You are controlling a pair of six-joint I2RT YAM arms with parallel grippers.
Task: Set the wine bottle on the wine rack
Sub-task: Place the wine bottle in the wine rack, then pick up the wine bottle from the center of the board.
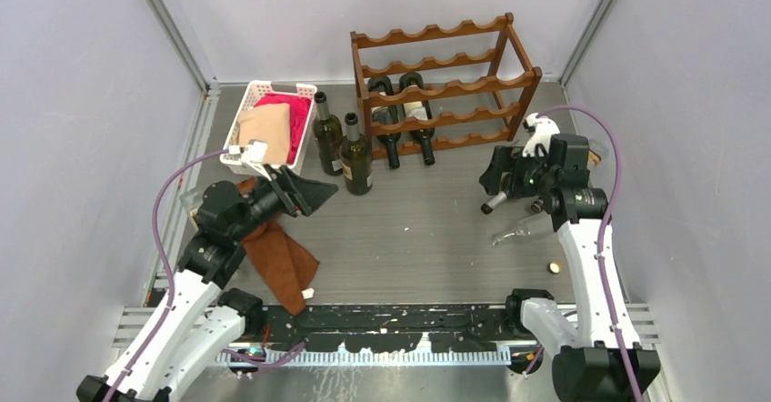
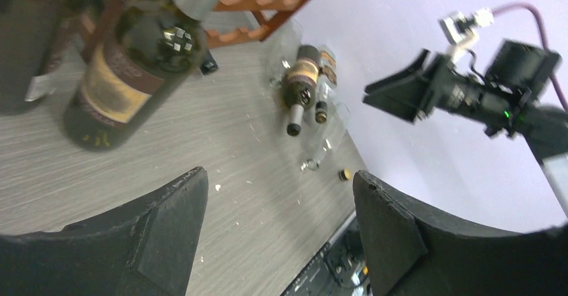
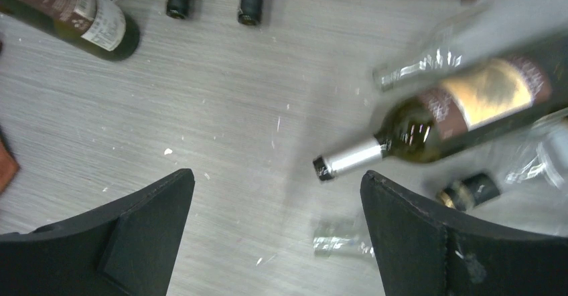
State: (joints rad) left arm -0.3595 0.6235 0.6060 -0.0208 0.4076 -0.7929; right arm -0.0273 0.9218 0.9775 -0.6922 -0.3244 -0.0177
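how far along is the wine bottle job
Done: two bottles lie in the wine rack. In hand: nothing, since the left gripper and right gripper are both open and empty. Left: two standing bottles beside the rack, and lying bottles by the right gripper.

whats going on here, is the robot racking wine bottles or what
Two robot arms are loading a wooden wine rack. Two bottles already lie low in it, and two more stand upright just left of it. Neither arm holds anything. The right gripper hangs open over a dark wine bottle lying on the table among clear ones. The left gripper is open too.
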